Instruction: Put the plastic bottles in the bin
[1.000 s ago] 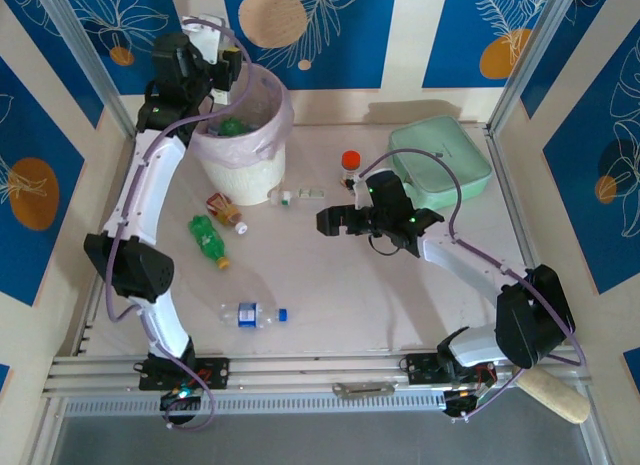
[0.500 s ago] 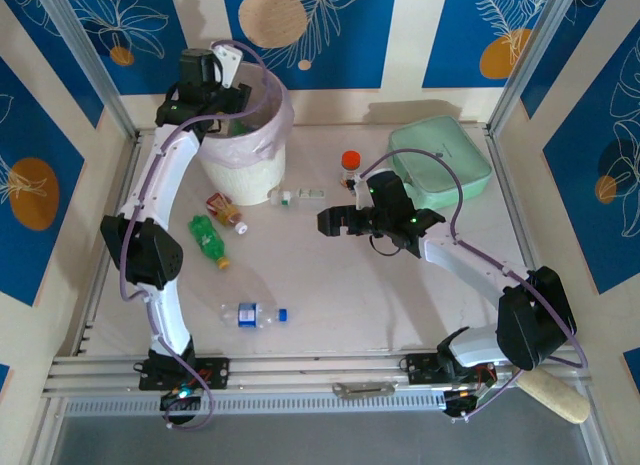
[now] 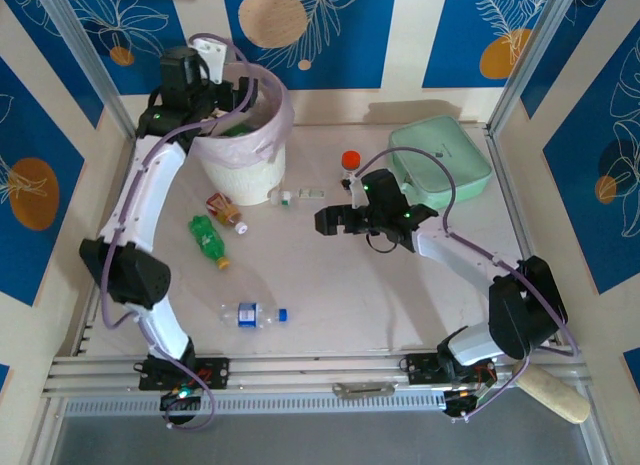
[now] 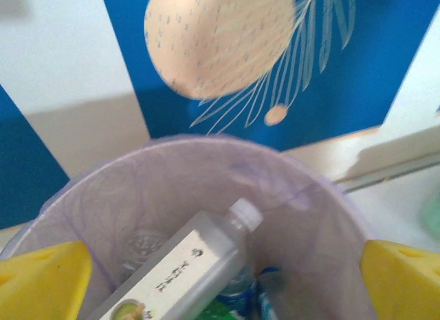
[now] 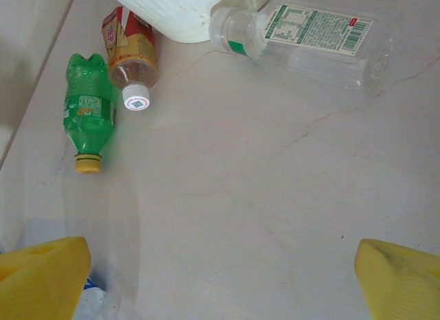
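Observation:
My left gripper (image 3: 232, 97) hangs open over the bin (image 3: 245, 155), a white bucket with a pale pink liner (image 4: 137, 189). Below its yellow fingers (image 4: 41, 282), a clear square bottle with a white cap (image 4: 185, 261) lies loose inside on green and blue-labelled bottles. On the table lie a green bottle (image 3: 208, 238), a red-labelled bottle (image 3: 224, 209), a clear blue-capped bottle (image 3: 252, 313) and a clear bottle (image 3: 296, 196) by the bin's foot. My right gripper (image 3: 335, 221) is open and empty mid-table, looking at the green bottle (image 5: 88, 120), the red-labelled bottle (image 5: 130, 51) and the clear bottle (image 5: 309, 38).
A short orange bottle with a red cap (image 3: 349, 165) stands behind my right gripper. A flat mint-green case (image 3: 440, 163) lies at the back right. Patterned walls and metal rails close the table in on three sides.
My left gripper has opened above the bin and let go of the clear square bottle, which now lies inside. The left arm shifted a little; my right gripper barely moved.

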